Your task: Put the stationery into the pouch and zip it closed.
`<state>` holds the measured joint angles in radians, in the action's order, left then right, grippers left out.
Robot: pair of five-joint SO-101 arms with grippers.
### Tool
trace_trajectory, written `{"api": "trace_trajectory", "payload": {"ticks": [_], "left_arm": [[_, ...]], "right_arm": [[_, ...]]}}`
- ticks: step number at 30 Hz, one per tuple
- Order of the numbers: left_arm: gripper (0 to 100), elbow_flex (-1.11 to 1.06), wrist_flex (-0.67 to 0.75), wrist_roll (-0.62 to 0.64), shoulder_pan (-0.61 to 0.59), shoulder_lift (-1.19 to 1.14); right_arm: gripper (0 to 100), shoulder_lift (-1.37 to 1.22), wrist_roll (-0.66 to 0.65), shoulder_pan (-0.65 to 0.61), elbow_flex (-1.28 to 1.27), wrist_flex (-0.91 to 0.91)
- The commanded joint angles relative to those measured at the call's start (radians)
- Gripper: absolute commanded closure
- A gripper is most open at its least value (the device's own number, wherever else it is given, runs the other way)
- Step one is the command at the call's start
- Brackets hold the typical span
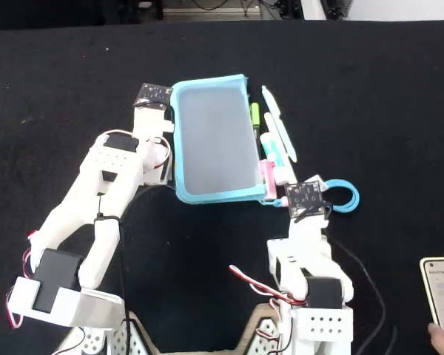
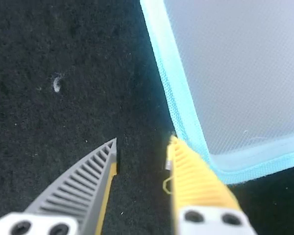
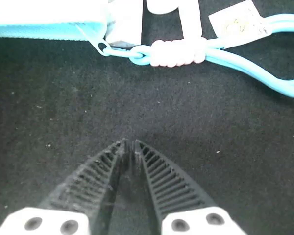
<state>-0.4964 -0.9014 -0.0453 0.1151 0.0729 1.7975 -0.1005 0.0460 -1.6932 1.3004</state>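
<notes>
The pouch point(image 1: 214, 140) lies flat in the middle of the black surface point(image 1: 385, 89), and its long side points away from me. The stationery is not inside it that I can see. A green pen point(image 1: 255, 118) and some white pens point(image 1: 280, 129) lie in a row just beside the pouch's right long edge, pointing the same way as the pouch. At the near right corner a blue cord point(image 3: 137, 54) with a pink wrap point(image 3: 179, 51) hangs off the zip end and runs out sideways. My right pincer point(image 3: 131, 145) is squeezed tight with nothing in it. It sits low over the bare surface, and the cord lies straight ahead of it, going across its nose. My left pincer point(image 2: 142, 147) is part open with nothing in it. It is on the other side, at the pouch's left edge, and its yellow finger point(image 2: 186, 166) is right against the blue trim. So the pens are on the right arm's side, and that arm is much nearer to them. I think it has to let go wide and turn its fingers across a pen to grab it.
</notes>
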Motion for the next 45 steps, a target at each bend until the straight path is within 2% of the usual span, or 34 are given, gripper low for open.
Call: {"api": "trace_trajectory", "payload": {"ticks": [1,13,20,29,33,37,41,45], "left_arm": [[85,0.022,-0.041,0.011,0.005,0.011],[81,-0.107,-0.063,0.012,0.028,0.351],[81,-0.294,0.133,0.012,0.061,0.377],[81,-0.361,0.255,0.012,-0.008,0.371],[81,-0.432,0.354,0.037,-0.035,0.373],[81,-0.503,0.468,0.106,-0.051,0.373],[81,-0.522,0.499,0.115,-0.053,0.373],[81,-0.524,0.5,0.115,-0.051,0.373]], "right_arm": [[98.6,0.093,0.008,0.009,0.008,0.006],[98.6,0.093,0.008,0.009,0.008,0.006],[98.6,0.093,0.005,-0.04,0.008,0.006],[98.6,0.093,0.011,-0.133,0.008,0.006],[98.6,0.094,0.002,-0.143,0.008,-0.025],[98.6,0.097,-0.112,-0.12,0.015,-0.247],[98.6,0.097,-0.382,-0.081,0.027,-0.436],[98.1,0.091,-0.439,-0.11,0.064,-0.443]]}}
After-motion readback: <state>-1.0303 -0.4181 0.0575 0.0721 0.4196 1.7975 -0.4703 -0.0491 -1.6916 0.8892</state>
